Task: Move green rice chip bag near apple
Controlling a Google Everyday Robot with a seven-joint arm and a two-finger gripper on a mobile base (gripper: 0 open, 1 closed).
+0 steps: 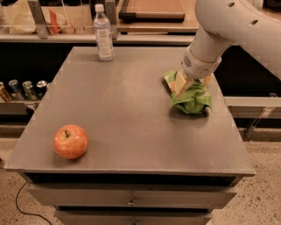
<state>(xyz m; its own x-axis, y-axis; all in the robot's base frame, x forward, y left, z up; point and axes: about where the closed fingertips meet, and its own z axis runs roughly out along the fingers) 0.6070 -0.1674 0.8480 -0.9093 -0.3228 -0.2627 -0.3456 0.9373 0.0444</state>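
Note:
The green rice chip bag [193, 97] lies crumpled on the right side of the grey table [131, 110]. It is bright green with a paler patch at its left end. My gripper [184, 83] comes down from the white arm at the upper right and sits on the bag's upper left part. The bag rests on the table. The red-orange apple [70, 141] stands near the table's front left corner, far from the bag and the gripper.
A clear water bottle [104, 34] stands at the table's back left. Several cans [22, 89] sit on a low shelf left of the table. A counter with a wooden board [151, 9] runs behind the table.

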